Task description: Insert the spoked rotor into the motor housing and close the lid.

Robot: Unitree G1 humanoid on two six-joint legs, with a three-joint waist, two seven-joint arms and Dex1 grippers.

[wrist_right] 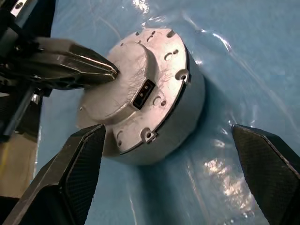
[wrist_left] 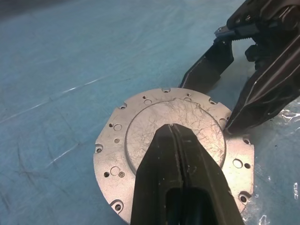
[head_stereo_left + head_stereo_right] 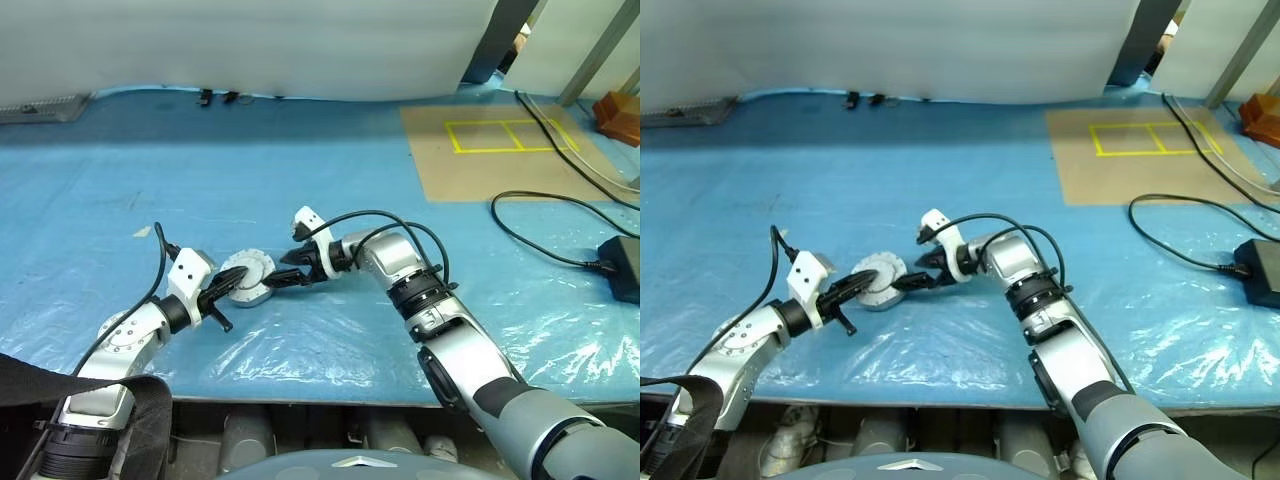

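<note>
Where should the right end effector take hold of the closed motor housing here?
By the smooth round side wall of the motor housing, under the lid, one finger on each side. The left end effector, shut, rests on the lid's top, so the sides are free.

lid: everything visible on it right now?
The lid is a flat round grey metal disc, scratched, with a raised centre, small holes around its rim and a rectangular slot. It sits closed on the motor housing, on the blue plastic-covered table. The shut left hand presses its tips on top; the open right hand straddles the assembly's side.
</note>
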